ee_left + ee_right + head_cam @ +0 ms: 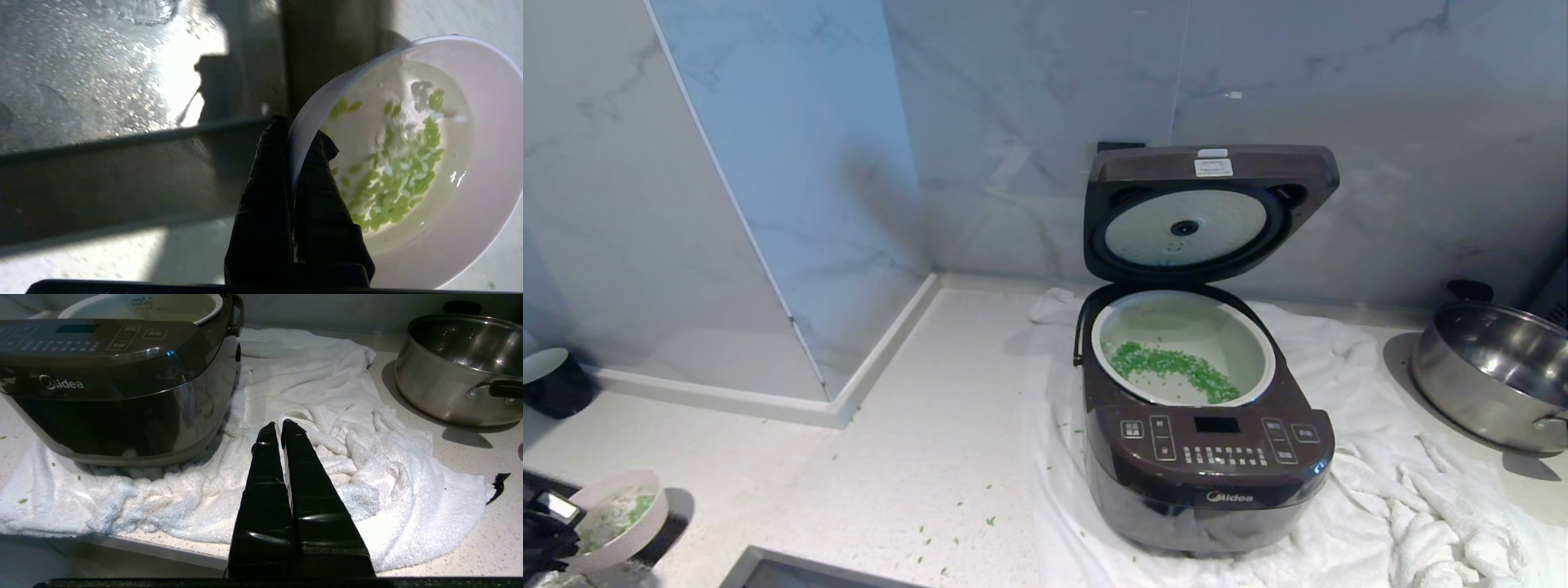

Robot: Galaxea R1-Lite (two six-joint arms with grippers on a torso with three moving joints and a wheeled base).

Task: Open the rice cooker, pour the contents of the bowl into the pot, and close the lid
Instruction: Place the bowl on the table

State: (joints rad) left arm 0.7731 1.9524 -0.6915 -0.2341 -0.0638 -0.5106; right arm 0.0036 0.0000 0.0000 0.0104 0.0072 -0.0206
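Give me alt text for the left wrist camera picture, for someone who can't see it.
The left gripper pinches the rim of a tilted pale pink bowl, one finger inside and one outside. Some green bits cling wetly to its white inside. Behind it lies a speckled counter.

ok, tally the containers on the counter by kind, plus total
Rice cooker, lid up, white inner pot counted with it: 1
Pink bowl, pinched at the rim by the left end effector: 1
Steel pot: 1
Dark cup at the far left: 1
Total: 4
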